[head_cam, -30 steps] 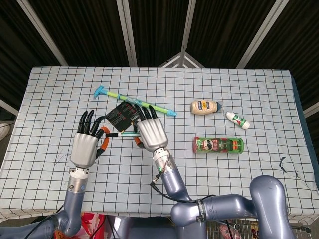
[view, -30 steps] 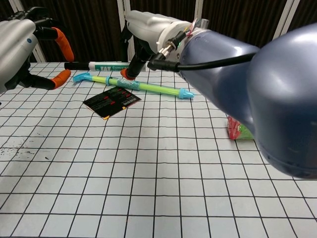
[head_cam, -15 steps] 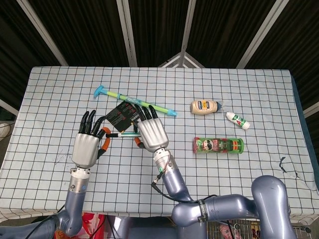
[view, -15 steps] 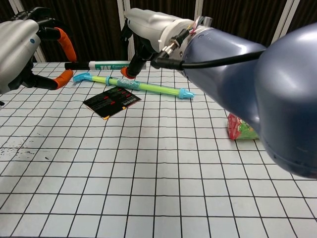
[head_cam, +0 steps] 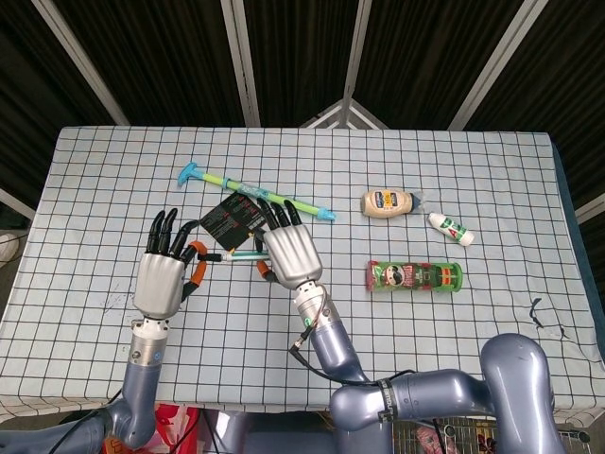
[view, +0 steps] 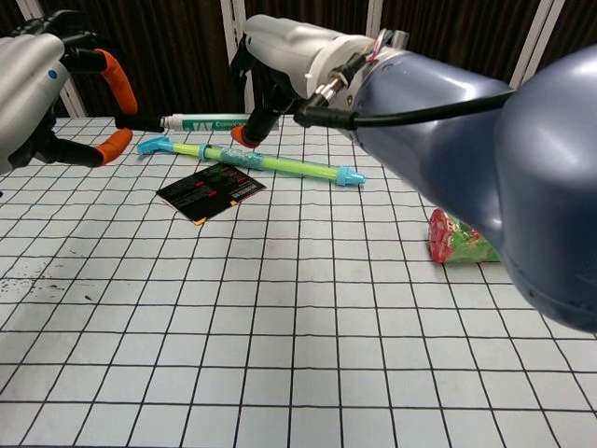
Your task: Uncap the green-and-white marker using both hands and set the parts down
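Marker [view: 201, 121] is held aloft by right hand [head_cam: 288, 253], cap end between left hand [head_cam: 163, 274] fingers; pull-apart is needed next.

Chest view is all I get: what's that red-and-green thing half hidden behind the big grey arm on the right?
Observer: A green cylindrical snack can, lying on its side; the head view shows it whole.
Operator: Anything else over there?
Observer: Yes, a cream plastic mayonnaise bottle lies on its side further back on the table.
Operator: Is that all?
Observer: A small white bottle with a red-and-green label also lies just right of the mayonnaise.
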Robot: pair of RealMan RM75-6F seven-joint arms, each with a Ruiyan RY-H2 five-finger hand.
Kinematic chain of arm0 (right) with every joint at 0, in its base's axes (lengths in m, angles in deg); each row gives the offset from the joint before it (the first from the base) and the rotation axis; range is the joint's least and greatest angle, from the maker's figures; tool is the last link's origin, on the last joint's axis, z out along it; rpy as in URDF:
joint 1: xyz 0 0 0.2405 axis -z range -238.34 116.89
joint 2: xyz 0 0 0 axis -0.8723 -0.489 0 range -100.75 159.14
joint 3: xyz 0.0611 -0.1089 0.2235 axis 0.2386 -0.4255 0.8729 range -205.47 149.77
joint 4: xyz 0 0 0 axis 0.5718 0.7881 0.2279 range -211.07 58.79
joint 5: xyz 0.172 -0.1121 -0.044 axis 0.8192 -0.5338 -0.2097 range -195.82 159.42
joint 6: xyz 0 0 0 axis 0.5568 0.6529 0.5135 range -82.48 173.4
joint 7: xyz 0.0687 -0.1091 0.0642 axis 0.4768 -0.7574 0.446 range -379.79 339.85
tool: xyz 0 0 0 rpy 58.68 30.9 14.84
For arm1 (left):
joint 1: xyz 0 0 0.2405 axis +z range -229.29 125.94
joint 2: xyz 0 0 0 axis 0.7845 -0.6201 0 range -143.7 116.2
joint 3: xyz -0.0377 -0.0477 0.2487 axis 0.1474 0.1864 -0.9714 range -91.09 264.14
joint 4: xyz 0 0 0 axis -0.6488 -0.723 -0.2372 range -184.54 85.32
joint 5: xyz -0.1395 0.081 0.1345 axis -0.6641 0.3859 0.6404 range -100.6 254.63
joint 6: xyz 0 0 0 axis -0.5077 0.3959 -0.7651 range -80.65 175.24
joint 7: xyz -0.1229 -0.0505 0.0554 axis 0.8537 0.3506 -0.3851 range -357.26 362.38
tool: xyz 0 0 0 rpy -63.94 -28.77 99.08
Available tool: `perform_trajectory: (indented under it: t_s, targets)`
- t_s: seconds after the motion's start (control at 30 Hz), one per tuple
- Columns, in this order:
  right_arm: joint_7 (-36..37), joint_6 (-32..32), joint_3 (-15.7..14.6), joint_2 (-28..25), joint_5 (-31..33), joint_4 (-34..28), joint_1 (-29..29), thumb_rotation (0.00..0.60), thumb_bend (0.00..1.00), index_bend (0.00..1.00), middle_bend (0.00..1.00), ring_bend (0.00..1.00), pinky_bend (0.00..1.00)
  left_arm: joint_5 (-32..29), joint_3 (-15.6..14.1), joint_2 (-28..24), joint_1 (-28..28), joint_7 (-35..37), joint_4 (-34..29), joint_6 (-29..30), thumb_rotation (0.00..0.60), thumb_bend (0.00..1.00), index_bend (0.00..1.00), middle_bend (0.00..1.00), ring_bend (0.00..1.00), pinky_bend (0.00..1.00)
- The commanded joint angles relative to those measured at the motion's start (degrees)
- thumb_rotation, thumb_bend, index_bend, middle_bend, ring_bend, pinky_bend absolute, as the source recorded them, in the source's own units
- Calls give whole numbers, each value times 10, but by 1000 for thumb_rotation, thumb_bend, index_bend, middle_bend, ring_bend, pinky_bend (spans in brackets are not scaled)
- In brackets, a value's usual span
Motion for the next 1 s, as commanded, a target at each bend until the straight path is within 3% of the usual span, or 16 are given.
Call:
perform_trajectory:
  t_s: [0.03,0.5,0.77,0.9,1.0]
  targets:
    - [3,-1,0,-1,0,1,2,600,421,764,59,95,0,0,-1,-1,1,3,0,1,600,509,534,230,0,14]
    - [27,-2,-10,-17,1,11,28,600,421,764,59,95,0,0,-11,-10,24,33,19,26,600,509,537,228,0,14]
    - [64,-29,-59,-12,0,45,64,600,421,764,59,95,0,-18,-41,-17,61,78,74,25,600,509,537,228,0,14]
    - [99,-61,-86,7,3,81,83,600,421,764,59,95,0,-40,-52,3,75,123,136,5,600,509,529,225,0,14]
    - [120,-82,-99,24,-1,115,92,600,421,755,59,95,0,-53,-54,24,78,164,184,-14,600,505,442,193,0,13]
